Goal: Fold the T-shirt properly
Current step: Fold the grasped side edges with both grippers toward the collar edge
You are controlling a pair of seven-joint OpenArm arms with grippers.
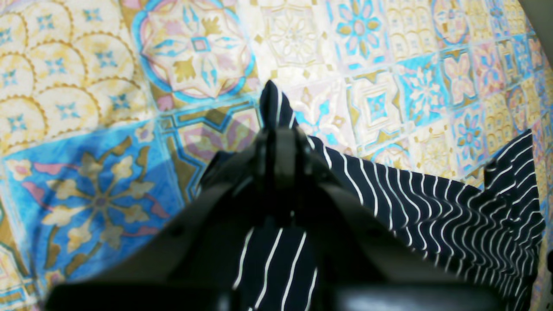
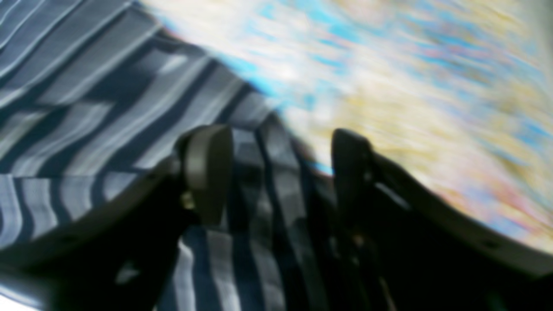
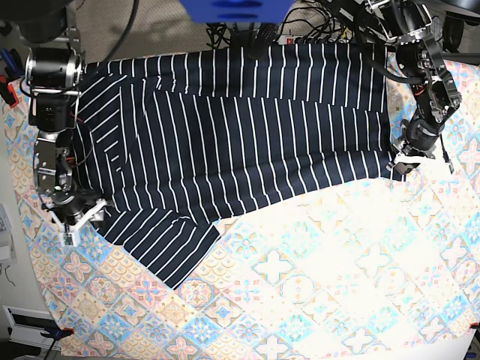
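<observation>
The T-shirt (image 3: 240,127), dark navy with thin white stripes, lies spread across the back half of the table, one sleeve pointing toward the front left. At the right side my left gripper (image 3: 401,163) is shut on the shirt's corner. In the left wrist view a tip of striped cloth (image 1: 271,103) pokes out beyond the closed left gripper (image 1: 278,134). At the left edge my right gripper (image 3: 81,221) stands over the shirt's side near the sleeve. The right wrist view is blurred: the right gripper (image 2: 278,172) is open, with striped cloth (image 2: 86,86) lying between and under its fingers (image 2: 207,168).
A pastel orange-and-blue patterned tablecloth (image 3: 300,285) covers the table and shows bare in front of the shirt. Cables (image 3: 315,22) and a blue object (image 3: 236,9) sit behind the table's far edge. A white and grey object is at the left edge.
</observation>
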